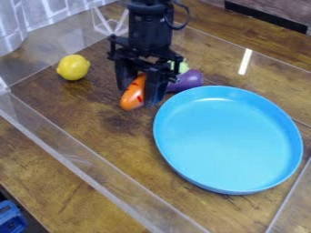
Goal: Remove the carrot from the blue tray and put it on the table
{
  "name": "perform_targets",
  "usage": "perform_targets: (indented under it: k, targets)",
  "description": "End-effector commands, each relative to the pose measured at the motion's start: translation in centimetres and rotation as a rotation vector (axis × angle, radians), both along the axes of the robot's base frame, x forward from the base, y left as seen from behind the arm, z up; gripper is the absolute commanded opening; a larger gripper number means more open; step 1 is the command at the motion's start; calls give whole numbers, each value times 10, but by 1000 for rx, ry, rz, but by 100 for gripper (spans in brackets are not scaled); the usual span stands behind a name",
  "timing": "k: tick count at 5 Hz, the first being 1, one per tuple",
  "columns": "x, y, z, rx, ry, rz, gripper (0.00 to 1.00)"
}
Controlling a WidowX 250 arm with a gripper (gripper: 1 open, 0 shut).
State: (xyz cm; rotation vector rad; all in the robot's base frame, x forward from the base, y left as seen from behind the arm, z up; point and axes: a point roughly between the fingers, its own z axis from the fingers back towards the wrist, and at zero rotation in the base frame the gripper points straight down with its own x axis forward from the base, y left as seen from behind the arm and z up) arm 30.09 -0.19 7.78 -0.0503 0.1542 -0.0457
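Observation:
The orange carrot (pixel 133 94) hangs between the fingers of my black gripper (pixel 140 96), which is shut on it and points straight down. Carrot and gripper are over the dark wooden table (pixel 85 127), just left of the blue tray (pixel 227 136) and clear of its rim. The carrot's lower end is near the wood; I cannot tell whether it touches. Its green top is hidden by the gripper. The blue tray lies empty at the right.
A yellow lemon (pixel 73 66) rests on the table at the left. A purple eggplant (pixel 188 79) lies behind the tray, right of the gripper. Clear plastic walls (pixel 73 164) edge the tabletop at the front and left.

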Motion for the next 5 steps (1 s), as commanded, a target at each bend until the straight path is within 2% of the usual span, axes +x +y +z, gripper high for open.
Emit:
perform_targets:
  k: [1, 5]
  targets:
    - [1, 16, 23, 25, -78, 20, 0]
    - [-12, 44, 3, 83, -21, 29, 0]
